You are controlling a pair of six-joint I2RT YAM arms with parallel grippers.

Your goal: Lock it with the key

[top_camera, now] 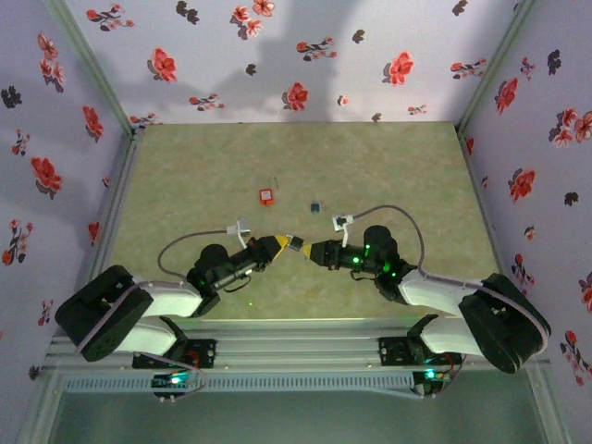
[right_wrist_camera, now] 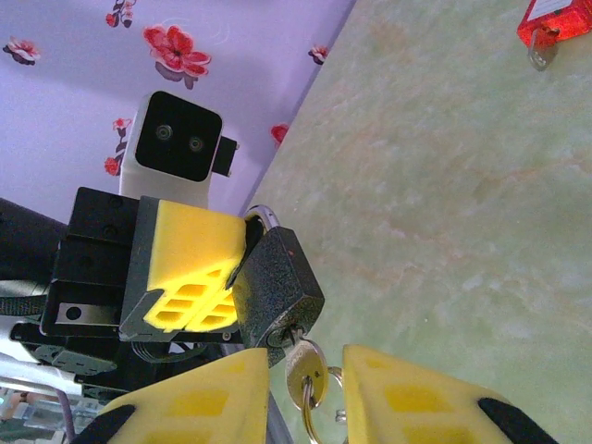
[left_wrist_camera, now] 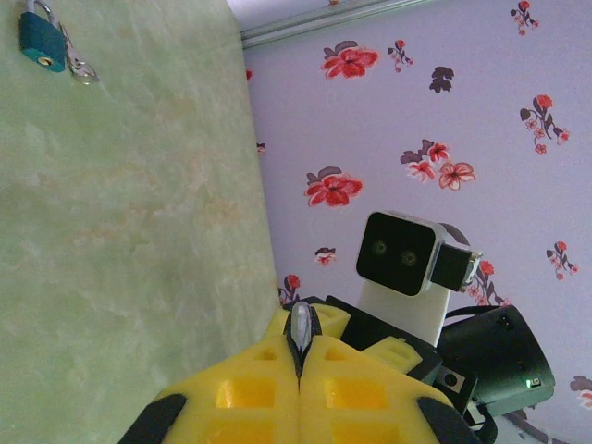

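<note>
A green marbled tabletop [top_camera: 213, 157] was enclosed on three sides by flowered walls [top_camera: 305, 65]. Open room was left beyond a red padlock [top_camera: 266, 195] and a blue padlock [top_camera: 316, 205]. A black padlock [right_wrist_camera: 277, 287] was clamped by its shackle in the left pincer [top_camera: 282, 244]. The key [right_wrist_camera: 302, 368] was seated in its keyhole, flanked by the partly parted right pincer [top_camera: 312, 250], with gaps seen on both sides.

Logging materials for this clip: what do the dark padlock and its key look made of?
The padlock looks like cast metal under a dark, matte, speckled coat, judging by its grainy surface. The key looks like pale, brassy metal with glossy highlights; the exact alloy is unclear.
</note>
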